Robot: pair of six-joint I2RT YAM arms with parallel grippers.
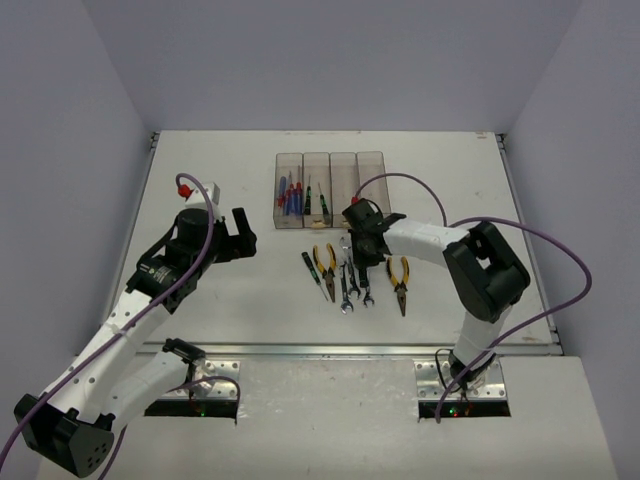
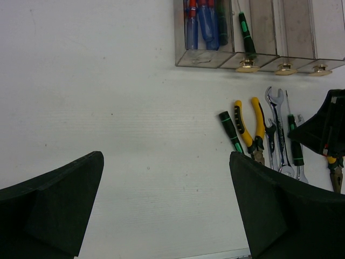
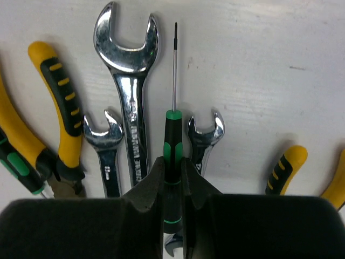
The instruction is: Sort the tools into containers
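Tools for sorting, part binned, part loose on the white table (image 1: 260, 310). Nearest the arms lies a loose row of seven pieces, listed left to right: one thin green-and-black-handled screwdriver (image 2: 230, 129); one pair of yellow-and-black-handled pliers (image 3: 59, 97) just beside it; one small silver open-end wrench (image 3: 105, 151); one large silver open-end wrench (image 3: 129, 97); a second thin green-and-black screwdriver (image 3: 172, 129); another small silver wrench (image 3: 207, 135); a second pair of yellow-handled pliers (image 1: 400, 283) at the right end. Right gripper (image 3: 172, 162): down over the middle of this row, jaws pressed against both sides of the second screwdriver's handle, which appears to lie among the wrenches and not yet be raised. Left gripper (image 2: 166, 155): jaws spread wide, holding nothing, over bare table well to the left of the row. Farther back stands a joined row of four narrow clear smoky-plastic bins (image 1: 344, 190). The leftmost bin holds the blue-and-red-handled screwdrivers (image 1: 288, 195); the second holds green-and-black-handled screwdrivers (image 2: 245, 29); the third and fourth look empty. Progress, as judged: the blue-and-red screwdrivers appear done, the green-and-black kind is partly done with one now in the grip and one waiting, and the three wrenches and two pliers are untouched, presumably bound for the two vacant bins.
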